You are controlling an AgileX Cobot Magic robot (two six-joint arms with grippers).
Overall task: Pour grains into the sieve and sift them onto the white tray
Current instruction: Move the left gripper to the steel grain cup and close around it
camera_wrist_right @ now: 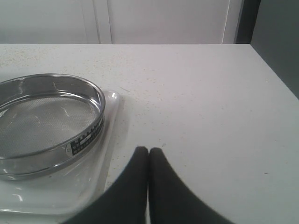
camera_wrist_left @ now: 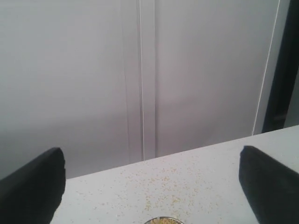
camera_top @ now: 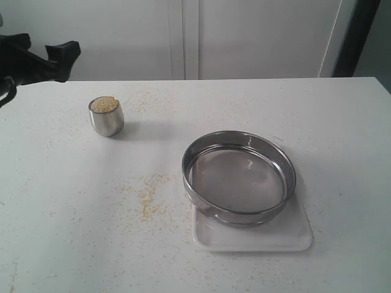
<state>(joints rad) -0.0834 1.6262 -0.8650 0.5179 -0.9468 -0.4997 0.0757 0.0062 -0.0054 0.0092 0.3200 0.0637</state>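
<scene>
Right now your left gripper [camera_wrist_left: 150, 154] has its jaws spread wide with nothing between them. It hangs raised at the left edge of the exterior view, near the steel cup [camera_top: 106, 116] but apart from it. The cup stands upright on the table [camera_top: 73, 244], filled to the brim with the grains [camera_top: 104, 104]. In the left wrist view only a sliver of its rim shows, low between the two fingers. More grains lie scattered over the table, thickest in a yellow patch [camera_top: 148, 196] between the cup and the sieve [camera_top: 239, 178]. The sieve rests on the white tray [camera_top: 269, 241], set toward its far side, so the tray's near edge and right corner show bare. Your right gripper [camera_wrist_right: 148, 152] has its jaws pressed together on nothing. It hangs raised over the table just beside the tray's edge, clear of the sieve.
</scene>
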